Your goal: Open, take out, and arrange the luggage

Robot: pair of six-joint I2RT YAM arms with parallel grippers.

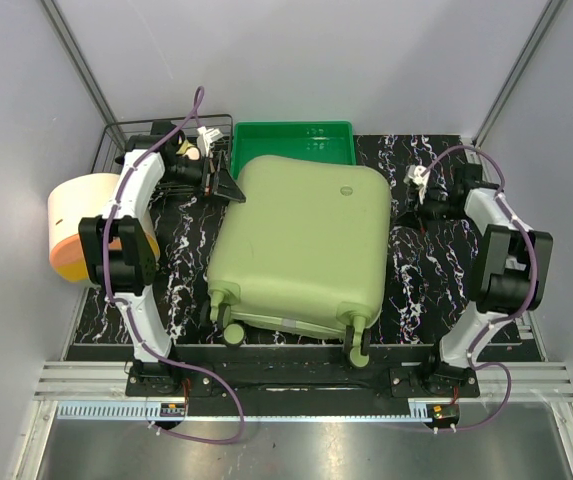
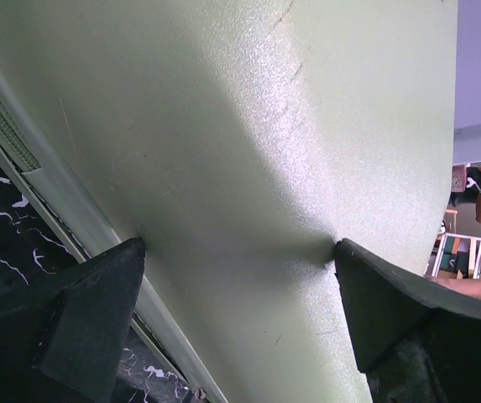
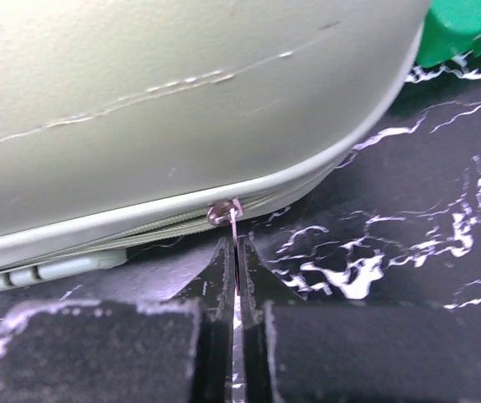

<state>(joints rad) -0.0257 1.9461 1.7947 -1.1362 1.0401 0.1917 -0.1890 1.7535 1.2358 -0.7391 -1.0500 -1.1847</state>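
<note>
The luggage [image 1: 301,245], a pale olive-green hard-shell suitcase, lies flat and partly unzipped on the black marbled mat [image 1: 436,270], wheels toward the arm bases. My left gripper [image 1: 228,188] is at its far-left corner. In the left wrist view the left gripper [image 2: 240,248] is open wide, both fingertips [image 2: 131,256] resting against the shell [image 2: 223,126]. My right gripper [image 1: 406,208] is at the suitcase's right side. In the right wrist view the right gripper [image 3: 237,243] is shut on the metal zip pull [image 3: 233,217], at the zip rim below the rounded corner [image 3: 181,101].
A bright green shallow tray [image 1: 291,135] stands behind the suitcase, its corner also in the right wrist view [image 3: 467,25]. A black wire basket [image 1: 131,135] sits at the back left, and an orange-and-cream cylinder [image 1: 76,235] beside the left arm. Grey walls enclose the mat.
</note>
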